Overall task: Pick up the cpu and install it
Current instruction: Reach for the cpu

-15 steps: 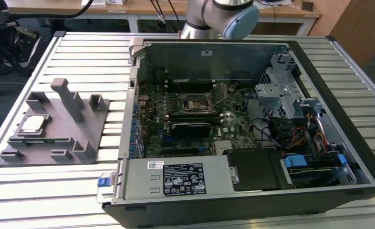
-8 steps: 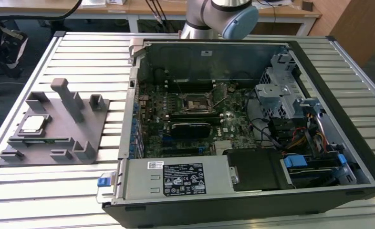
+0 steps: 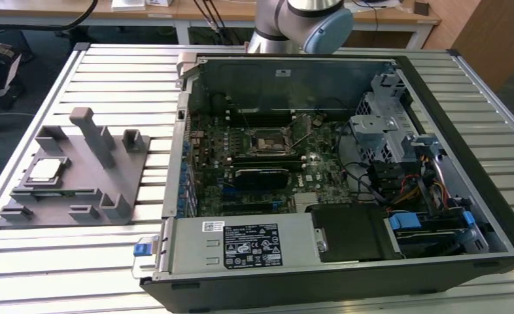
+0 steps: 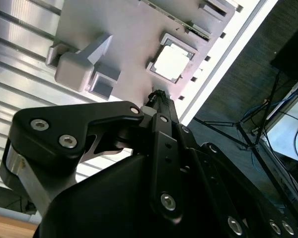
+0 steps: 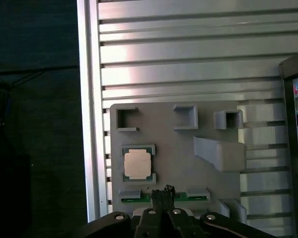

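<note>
**Cpu in the tray, gripper close by**

You see the cpu (image 5: 137,164) lying flat in a pocket of the grey fixture tray (image 5: 174,148), beside the open computer case (image 3: 327,291). The gripper (image 5: 162,190) hovers near it, its fingers closed together on nothing.

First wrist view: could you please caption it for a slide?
The cpu sits in its grey tray, hand poised nearby.

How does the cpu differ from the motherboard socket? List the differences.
The cpu is silvery and pale; the motherboard socket is black. The cpu lies in the grey fixture tray, outside the computer case; the socket sits on the board inside it. Both are square and lie flat.
</note>
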### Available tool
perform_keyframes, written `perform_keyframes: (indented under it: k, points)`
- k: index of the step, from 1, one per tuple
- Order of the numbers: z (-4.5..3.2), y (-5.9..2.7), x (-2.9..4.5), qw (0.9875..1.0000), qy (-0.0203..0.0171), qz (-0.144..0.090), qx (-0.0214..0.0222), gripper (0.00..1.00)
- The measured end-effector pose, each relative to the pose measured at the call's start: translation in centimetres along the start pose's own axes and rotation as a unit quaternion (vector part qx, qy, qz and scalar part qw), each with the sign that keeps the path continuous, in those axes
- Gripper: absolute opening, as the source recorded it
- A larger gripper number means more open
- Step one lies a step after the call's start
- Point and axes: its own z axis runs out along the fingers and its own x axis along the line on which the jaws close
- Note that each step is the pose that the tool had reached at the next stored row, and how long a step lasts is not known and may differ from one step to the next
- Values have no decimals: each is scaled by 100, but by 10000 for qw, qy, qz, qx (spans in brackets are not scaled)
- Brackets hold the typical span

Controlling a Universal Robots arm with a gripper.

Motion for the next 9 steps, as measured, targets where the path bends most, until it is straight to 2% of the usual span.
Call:
perform_keyframes:
  k: [9]
  points:
    - [28, -35, 141, 10000, 0, -1, 0, 11]
